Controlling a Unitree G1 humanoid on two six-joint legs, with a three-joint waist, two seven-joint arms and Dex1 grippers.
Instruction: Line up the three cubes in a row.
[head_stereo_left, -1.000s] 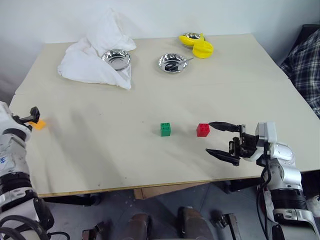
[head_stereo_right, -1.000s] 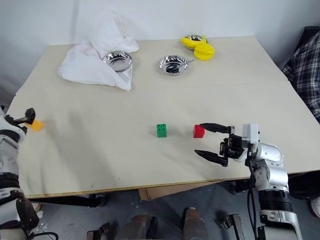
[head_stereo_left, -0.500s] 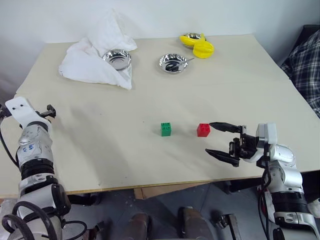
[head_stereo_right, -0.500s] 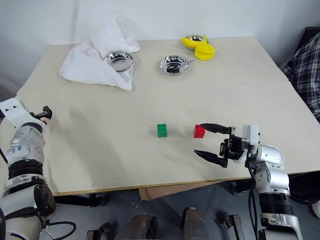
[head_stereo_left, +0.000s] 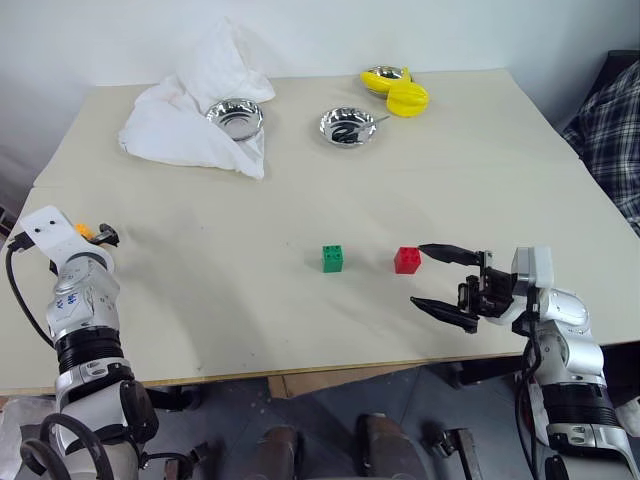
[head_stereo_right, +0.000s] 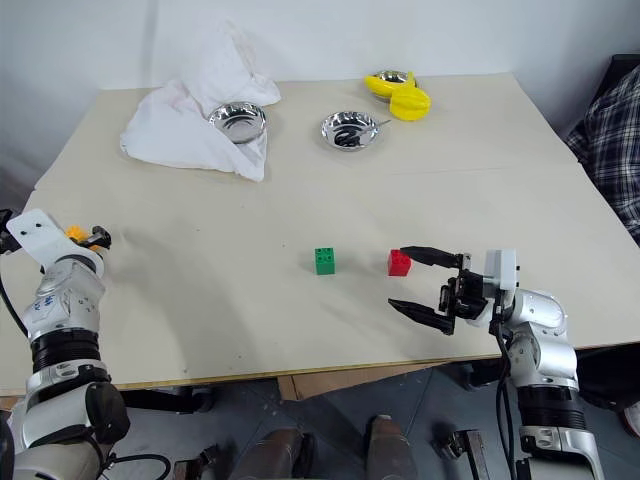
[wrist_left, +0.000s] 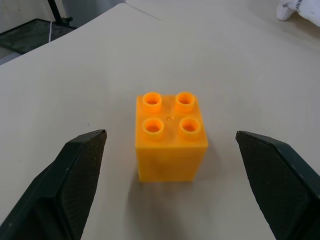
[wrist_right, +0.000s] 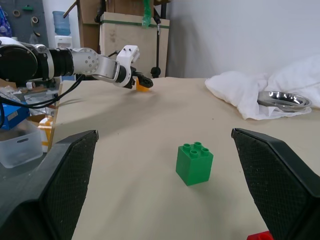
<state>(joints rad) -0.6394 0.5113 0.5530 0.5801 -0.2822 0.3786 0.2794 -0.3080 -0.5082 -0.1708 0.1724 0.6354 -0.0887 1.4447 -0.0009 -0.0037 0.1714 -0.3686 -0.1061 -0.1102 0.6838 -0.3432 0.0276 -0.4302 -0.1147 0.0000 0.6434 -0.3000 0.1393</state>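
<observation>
The orange cube (wrist_left: 170, 137) stands on the table (head_stereo_left: 300, 200) near its left edge, directly in front of my left gripper (wrist_left: 170, 134). The gripper's fingers are open, one to each side of the cube, with a gap on both sides. In the head views my left gripper (head_stereo_left: 98, 237) hides most of the orange cube (head_stereo_left: 83, 230). The green cube (head_stereo_left: 332, 258) and red cube (head_stereo_left: 406, 260) sit side by side at the table's front centre. Just right of the red cube, my right gripper (head_stereo_left: 417, 275) hovers open, pointing left and holding nothing.
A white cloth (head_stereo_left: 185, 125) lies at the back left with a steel bowl (head_stereo_left: 235, 117) on it. A second bowl (head_stereo_left: 347, 126) and yellow lemon-shaped objects (head_stereo_left: 404, 95) sit at the back. Plaid fabric (head_stereo_left: 610, 130) hangs beyond the right edge.
My left arm has swung inward and its wrist has turned, so the open fingers now face the orange cube. The right arm, green cube and red cube have not moved.
</observation>
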